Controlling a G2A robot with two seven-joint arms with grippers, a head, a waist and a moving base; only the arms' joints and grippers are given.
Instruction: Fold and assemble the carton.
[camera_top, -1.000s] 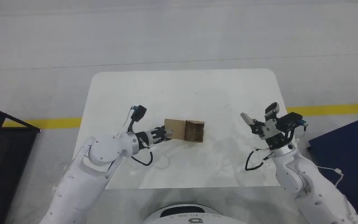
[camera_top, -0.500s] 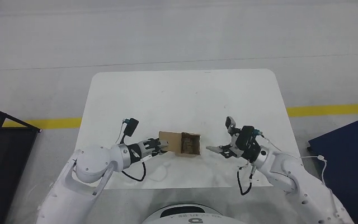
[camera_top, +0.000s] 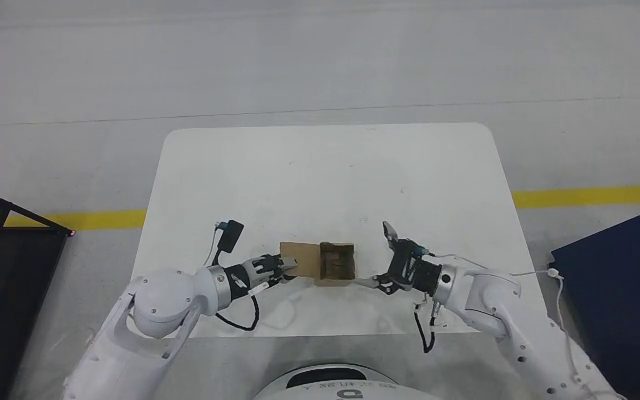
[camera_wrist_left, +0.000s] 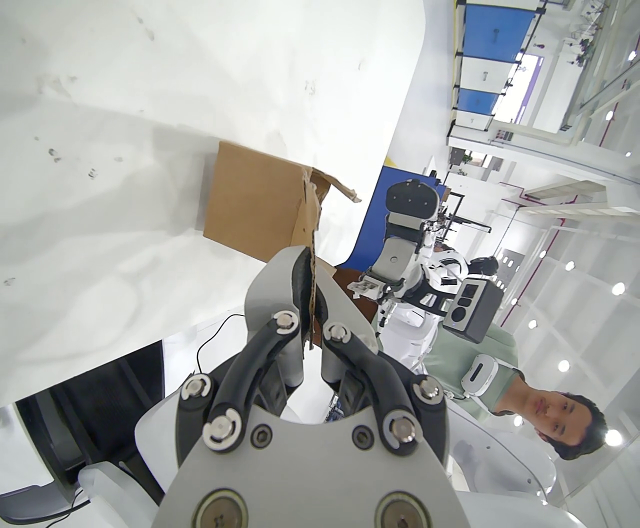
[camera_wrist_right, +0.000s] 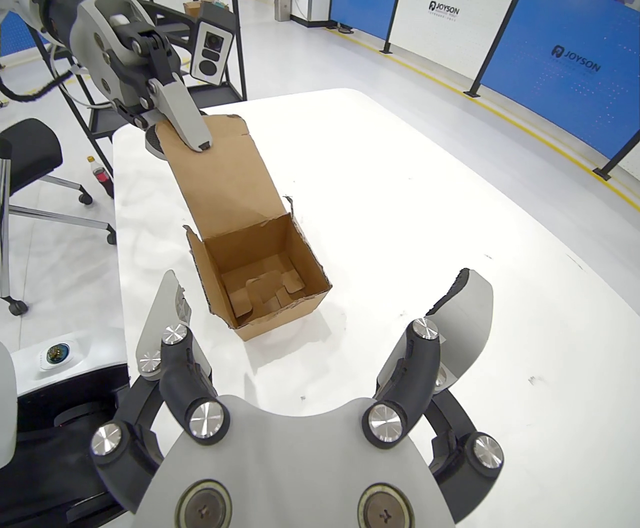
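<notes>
A small brown carton (camera_top: 338, 262) stands open on the white table (camera_top: 300, 170), near the front edge, its bottom flaps interlocked inside (camera_wrist_right: 265, 295). Its long lid flap (camera_wrist_right: 220, 170) sticks out flat to one side. My left gripper (camera_top: 285, 266) is shut on the outer edge of that flap, and the cardboard runs between the pads (camera_wrist_left: 312, 280). My right gripper (camera_top: 383, 260) hangs open just beside the carton's opposite side, fingers spread wide (camera_wrist_right: 320, 285), touching nothing.
Bare table stretches behind and to both sides of the carton. Off the table stand a black office chair (camera_wrist_right: 25, 155), a drinks bottle on the floor (camera_wrist_right: 100, 176) and a black rack (camera_wrist_right: 220, 75). Blue panels (camera_wrist_right: 550, 60) line the room's edge.
My right arm has swung in from the table's right edge to just beside the carton. The left gripper has drawn the carton slightly toward the front edge.
</notes>
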